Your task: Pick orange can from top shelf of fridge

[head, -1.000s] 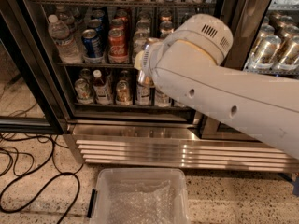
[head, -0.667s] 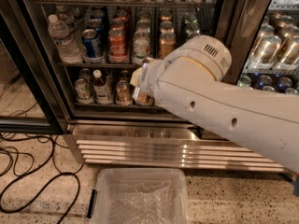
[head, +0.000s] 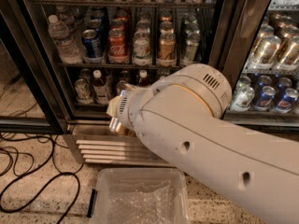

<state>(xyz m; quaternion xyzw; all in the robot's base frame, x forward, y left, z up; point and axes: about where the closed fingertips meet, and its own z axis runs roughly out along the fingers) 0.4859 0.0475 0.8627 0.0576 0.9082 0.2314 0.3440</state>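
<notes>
My gripper (head: 117, 120) is at the end of the big white arm, low in front of the fridge's (head: 42, 78) lowest rack and ribbed steel base (head: 100, 149). It is shut on the orange can (head: 115, 125), of which only a small coppery, shiny part shows below the wrist. The arm hides most of the fingers. The uppermost rack in view, the top shelf (head: 121, 3), runs across the top edge with several bottles on it, far above the gripper.
The middle rack holds a water bottle (head: 63, 38), a blue can (head: 92, 43), a red cola can (head: 118, 43) and a gold-bronze can (head: 167, 45). A clear plastic bin (head: 140, 195) stands on the floor below the arm. Black cables (head: 28, 181) lie at left. More cans (head: 275, 55) fill the right-hand door.
The arm has dropped down and to the left, from the level of the lowest rack to in front of the steel base, with the can in the gripper.
</notes>
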